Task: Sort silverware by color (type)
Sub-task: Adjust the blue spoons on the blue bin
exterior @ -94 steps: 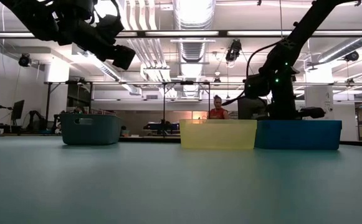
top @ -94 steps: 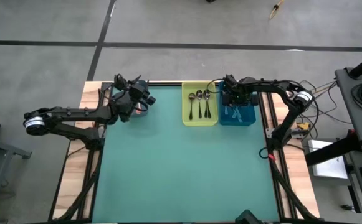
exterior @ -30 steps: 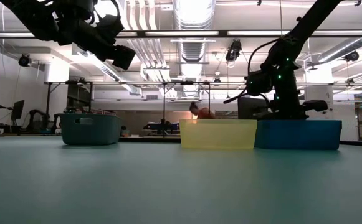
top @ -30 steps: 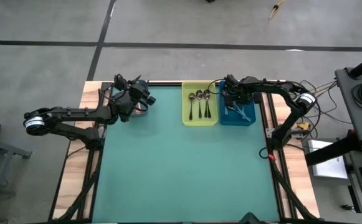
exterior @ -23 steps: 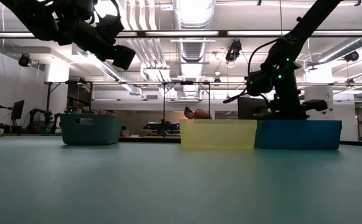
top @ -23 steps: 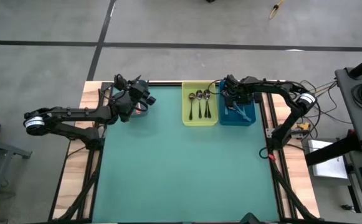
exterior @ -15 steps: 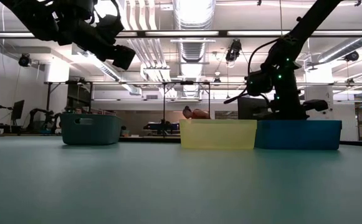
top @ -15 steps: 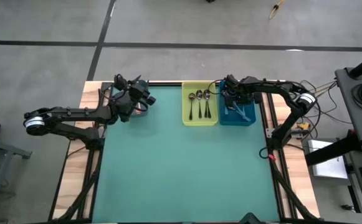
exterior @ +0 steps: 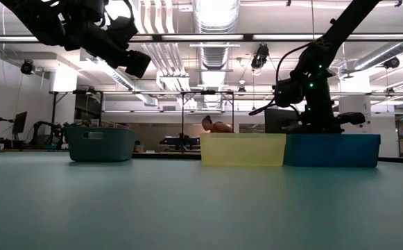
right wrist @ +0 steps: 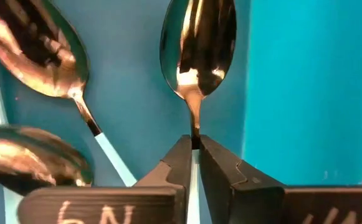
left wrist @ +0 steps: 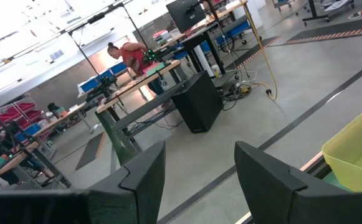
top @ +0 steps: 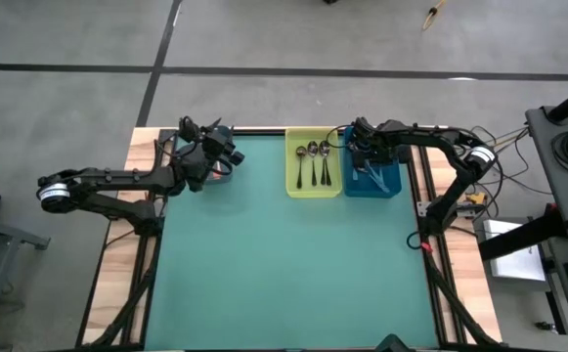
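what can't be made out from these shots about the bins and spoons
- Teal bin: low view shows only its wall; high view has the left gripper over it, so contents are hidden.
- Blue bin: the right gripper, shut on a pale-handled spoon, covers part of it from above.
- Yellow bin: four spoons too small to tell handle colours.
- Right wrist view: spoon handles cut off by the edge.

3 bins along table's [top: 284, 264] far edge: left bin [exterior: 100, 144] at far left under left gripper [top: 220, 142]; middle bin [top: 314, 188] w/ 4 spoons [top: 313, 161], right two overlapping; right bin [top: 389, 184] touching it on the right, right gripper [top: 363, 156] inside, spoons [right wrist: 40, 53] lying there.
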`<state>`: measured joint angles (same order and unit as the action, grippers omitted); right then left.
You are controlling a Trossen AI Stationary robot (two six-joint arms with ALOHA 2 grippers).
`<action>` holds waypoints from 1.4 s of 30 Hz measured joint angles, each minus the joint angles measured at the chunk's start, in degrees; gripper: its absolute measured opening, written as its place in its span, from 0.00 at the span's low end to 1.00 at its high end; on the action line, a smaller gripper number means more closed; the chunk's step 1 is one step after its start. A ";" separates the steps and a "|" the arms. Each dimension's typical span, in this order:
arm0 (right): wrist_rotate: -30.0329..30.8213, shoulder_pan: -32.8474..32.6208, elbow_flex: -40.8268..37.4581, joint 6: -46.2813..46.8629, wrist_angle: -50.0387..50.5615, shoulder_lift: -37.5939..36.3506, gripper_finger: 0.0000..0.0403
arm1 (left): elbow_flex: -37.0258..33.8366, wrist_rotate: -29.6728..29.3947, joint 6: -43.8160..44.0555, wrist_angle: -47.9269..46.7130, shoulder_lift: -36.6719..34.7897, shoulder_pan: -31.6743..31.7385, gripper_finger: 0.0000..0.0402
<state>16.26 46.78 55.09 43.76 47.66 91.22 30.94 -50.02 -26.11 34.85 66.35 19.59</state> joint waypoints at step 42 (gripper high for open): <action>-9.84 -0.26 5.06 -11.86 -3.74 -0.13 0.09 | 0.00 0.02 0.00 0.26 0.00 0.00 0.43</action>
<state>6.42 46.52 60.15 31.89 43.92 91.09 30.94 -50.00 -26.11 35.11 66.35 19.59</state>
